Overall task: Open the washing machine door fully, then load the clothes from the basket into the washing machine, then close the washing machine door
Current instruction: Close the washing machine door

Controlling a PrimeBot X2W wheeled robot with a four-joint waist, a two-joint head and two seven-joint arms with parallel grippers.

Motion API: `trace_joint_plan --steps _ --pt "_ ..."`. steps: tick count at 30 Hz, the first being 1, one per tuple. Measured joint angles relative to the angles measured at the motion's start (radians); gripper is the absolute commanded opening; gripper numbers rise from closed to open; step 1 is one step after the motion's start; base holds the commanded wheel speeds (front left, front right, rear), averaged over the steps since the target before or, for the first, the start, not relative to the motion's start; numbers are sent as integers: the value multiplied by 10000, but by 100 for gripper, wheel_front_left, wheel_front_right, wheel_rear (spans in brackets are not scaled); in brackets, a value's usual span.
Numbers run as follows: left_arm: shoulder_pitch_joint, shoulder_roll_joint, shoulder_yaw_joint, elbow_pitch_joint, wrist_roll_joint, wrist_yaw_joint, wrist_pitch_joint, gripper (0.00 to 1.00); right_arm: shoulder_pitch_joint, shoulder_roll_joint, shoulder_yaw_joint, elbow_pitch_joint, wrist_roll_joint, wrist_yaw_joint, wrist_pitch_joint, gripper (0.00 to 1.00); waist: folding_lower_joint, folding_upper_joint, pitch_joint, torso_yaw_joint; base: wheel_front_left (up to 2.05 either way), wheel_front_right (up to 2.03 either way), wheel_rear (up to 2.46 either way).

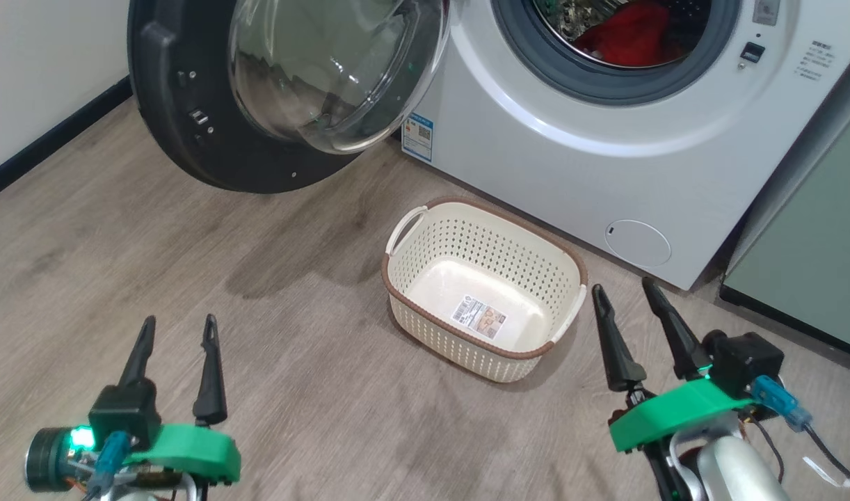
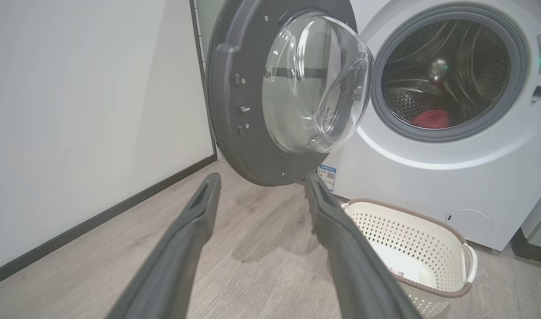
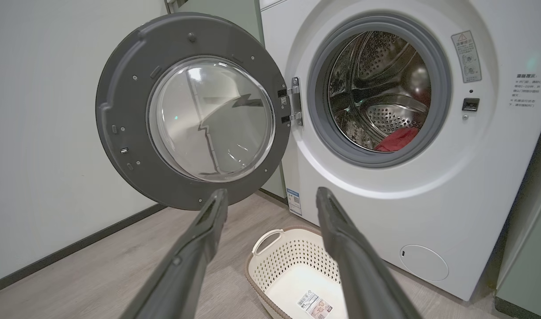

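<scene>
- Head view: the basket [image 1: 467,243] sat empty before the washing machine [image 1: 536,160]; the left gripper [image 1: 179,320] and right gripper [image 1: 622,285] hung spread, holding nothing.
- Left wrist view: the clothes [image 2: 431,118] lay in the drum [image 2: 474,66].
- Right wrist view: the washing machine door [image 3: 120,88] stood wide open; only closing it seemingly remained.

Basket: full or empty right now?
Empty. The basket shows a bare floor apart from its sticker, and the red clothes lie inside the washing machine.

Washing machine door [image 1: 178,132] cropped by the head view's top edge; clothes [image 1: 630,35] partly behind the seal [image 1: 606,85]; print on the sticker [image 1: 478,316] in the basket [image 1: 425,278] illegible.
</scene>
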Motion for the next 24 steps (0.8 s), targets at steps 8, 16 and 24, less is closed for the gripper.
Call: trace_joint_plan --steps 8,16,24 --pt "70 -25 52 -44 2 82 0 100 -28 0 90 104 0 0 0 100 0 0 -35 -35 0 0 0" --pt "70 -35 40 -44 2 79 0 100 -26 0 84 105 0 0 0 100 0 0 -69 -59 0 0 0" --pt "70 -42 73 -50 2 96 0 100 -30 0 150 146 -27 0 0 100 0 0 -29 -20 0 0 0"
